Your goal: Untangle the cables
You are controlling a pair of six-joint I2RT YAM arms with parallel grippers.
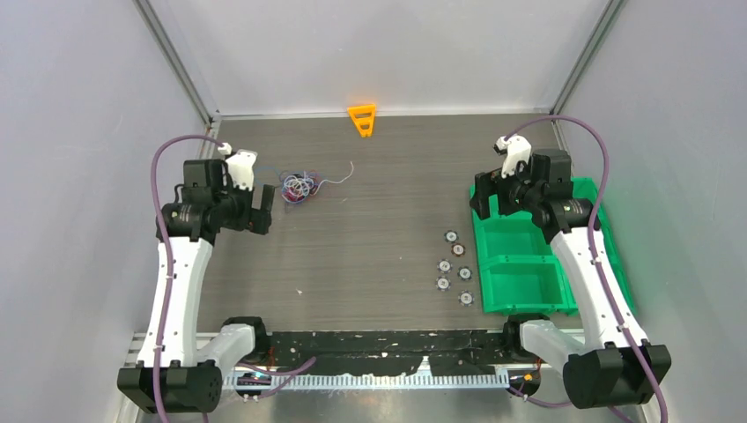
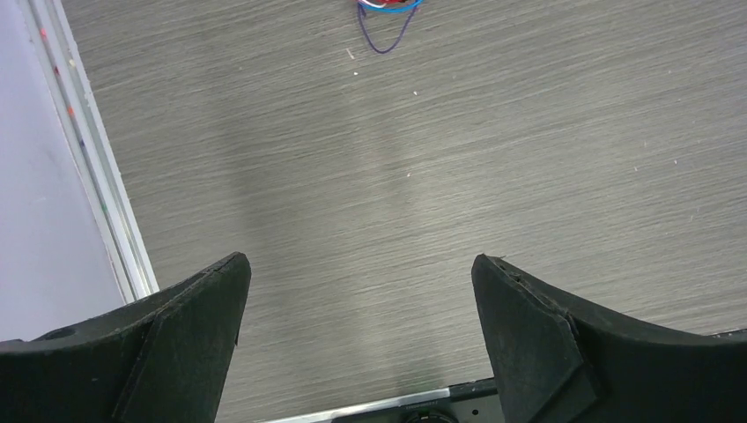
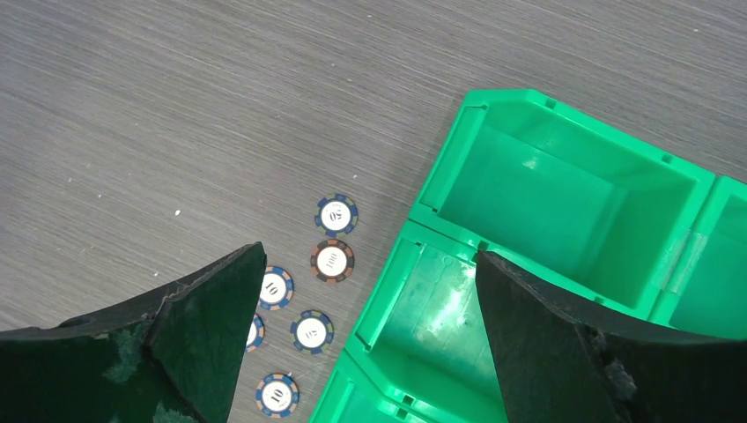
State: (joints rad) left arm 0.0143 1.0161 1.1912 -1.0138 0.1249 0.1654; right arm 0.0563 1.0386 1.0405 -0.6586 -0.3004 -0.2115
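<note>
A bright green plastic bin, divided into open-topped compartments, sits on the dark grey wood-grain tabletop. Just beside the bin's left wall lie six small round poker chips, flat and apart from one another, white-centred with blue or brown rims, with printed numbers on some. Well away from the bin, by the far wall, is an orange triangular plastic piece.

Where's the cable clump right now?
Top view: the cables lie on the far left side, just right of the left tool, with a white strand trailing right toward the orange piece.
</note>
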